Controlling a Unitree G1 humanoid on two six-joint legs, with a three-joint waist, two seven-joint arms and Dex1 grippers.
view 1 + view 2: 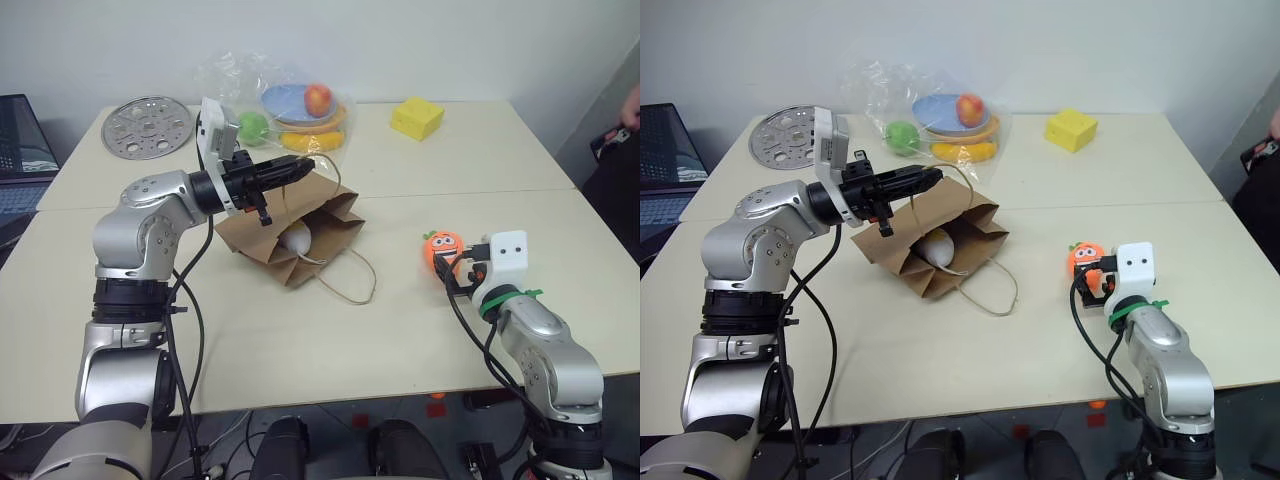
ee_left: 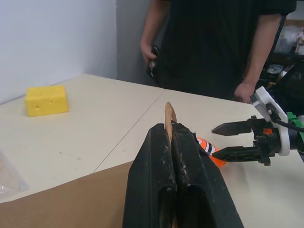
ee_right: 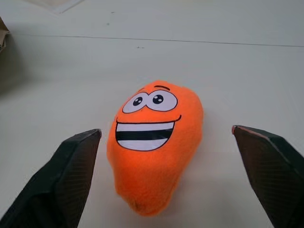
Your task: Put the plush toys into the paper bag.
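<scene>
Left eye view: table (image 1: 560, 250) with the paper bag (image 1: 325, 222) lying near its centre, mouth turned toward the near edge; left gripper (image 1: 303, 168), jaws pressed together on the bag's upper twine handle, holds the mouth lifted open; white plush toy (image 1: 296, 239) rests just inside that mouth, so one of the two toys appears already placed; a twine handle (image 1: 352, 285) trails onto the table at the bag's 5 o'clock. Carrot plush toy (image 1: 442, 248) lies on the table at about 3 o'clock from the bag and well apart from it, so it is yet to go in. Right gripper (image 1: 461, 272) sits just at the carrot's 5 o'clock; right wrist view: jaws stand wide apart with the carrot (image 3: 152, 142) between them and neither finger touching it, which suggests a grasp is about to be made but is not yet closed. Remaining, by judgement: close on the carrot, carry it across, release it into the held-open mouth. At 12 o'clock from the bag, a clear bag of fruit (image 1: 290, 110); at 1 o'clock, a yellow block (image 1: 417, 118); neither belongs to the task.
</scene>
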